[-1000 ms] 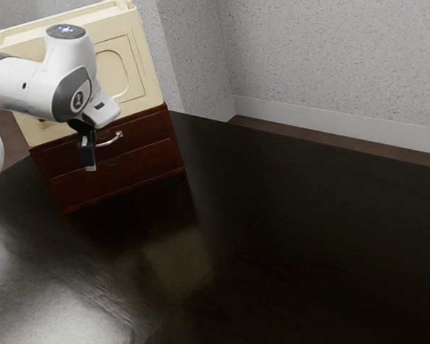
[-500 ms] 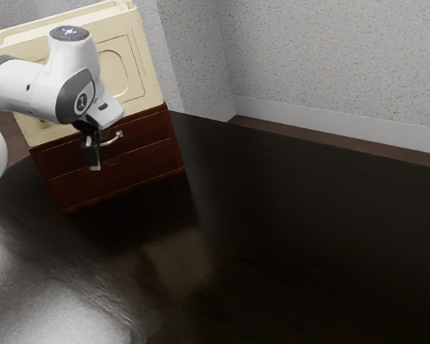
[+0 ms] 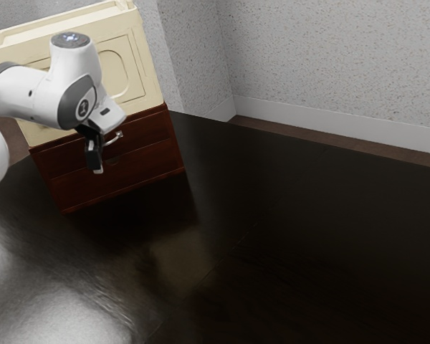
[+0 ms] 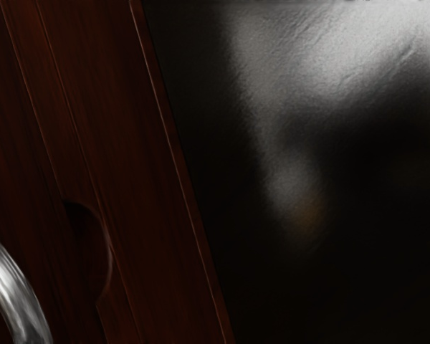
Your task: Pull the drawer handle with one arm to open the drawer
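The black gripper point(image 3: 94, 154) hangs in front of the dark red wooden cabinet, its lower end a little below the curved silver handle point(image 3: 115, 137) and on the exterior view's left of it. The hand hides part of the handle. The upper drawer front point(image 3: 149, 129) looks flush with the cabinet. In the wrist view, the silver handle point(image 4: 16, 294) curves close to the camera beside the reddish wood front point(image 4: 129, 165). Whether the gripper touches the handle, I cannot tell.
A cream panelled box point(image 3: 131, 75) rests on the cabinet, partly behind the arm. The lower drawer front point(image 3: 140, 168) has a rounded notch point(image 4: 92, 247) at its upper edge. Glossy dark floor point(image 3: 272, 236) spreads in front; a speckled wall point(image 3: 330, 64) stands behind.
My hand has shifted slightly toward the exterior view's right and a little lower, tilting somewhat, and now covers more of the handle. The drawer has not visibly moved.
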Controlling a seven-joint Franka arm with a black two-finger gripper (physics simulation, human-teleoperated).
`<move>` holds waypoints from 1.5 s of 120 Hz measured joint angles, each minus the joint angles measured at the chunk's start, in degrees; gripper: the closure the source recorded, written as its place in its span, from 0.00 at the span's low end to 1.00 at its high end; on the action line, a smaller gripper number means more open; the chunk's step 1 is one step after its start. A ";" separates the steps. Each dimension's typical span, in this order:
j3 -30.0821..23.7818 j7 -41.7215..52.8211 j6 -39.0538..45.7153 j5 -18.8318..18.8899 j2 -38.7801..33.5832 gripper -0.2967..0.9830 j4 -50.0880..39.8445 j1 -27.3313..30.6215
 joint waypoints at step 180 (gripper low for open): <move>-2.49 -3.09 0.92 -0.05 -11.51 0.24 -14.64 -3.93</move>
